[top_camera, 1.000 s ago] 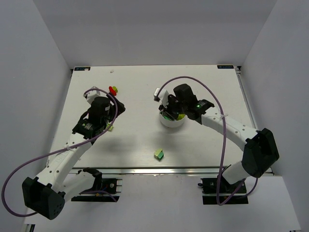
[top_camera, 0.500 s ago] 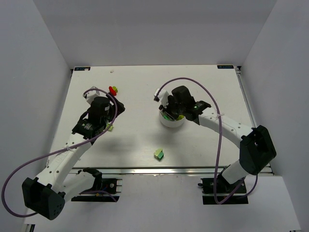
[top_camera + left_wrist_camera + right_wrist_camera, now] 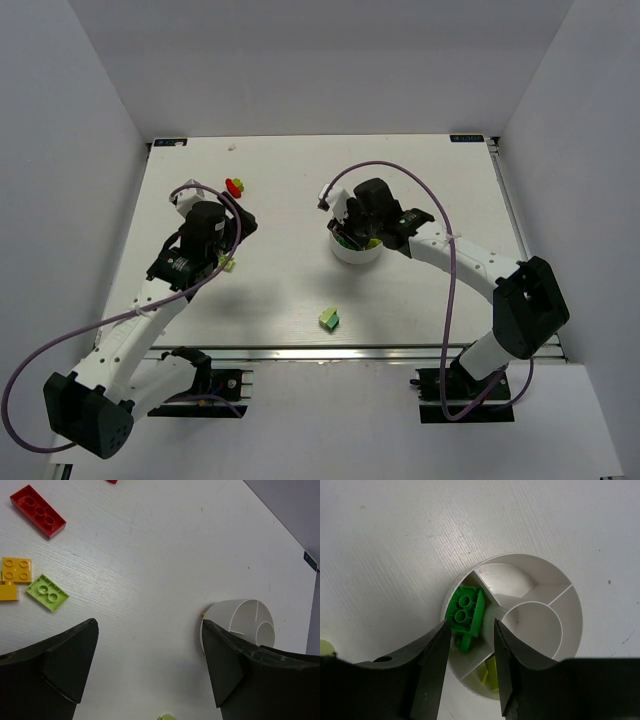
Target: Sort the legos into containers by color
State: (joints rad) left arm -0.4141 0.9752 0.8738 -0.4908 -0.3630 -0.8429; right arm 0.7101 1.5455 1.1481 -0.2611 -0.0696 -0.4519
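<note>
The white divided dish stands mid-table. My right gripper hovers right over it, open and empty. Below its fingertips a dark green brick lies tilted in a wedge compartment, with another green piece under it. Lime pieces lie in the neighbouring wedge. The centre cup looks empty. My left gripper is wide open and empty above bare table. Beyond it lie a red brick, an orange brick, a yellow brick and a lime brick.
A red piece lies at the back left. A pale green and lime pair of bricks sits near the front edge. A small orange bit lies against the dish wall. White walls enclose the table.
My right wrist has shifted slightly over the dish. The left arm has barely moved.
</note>
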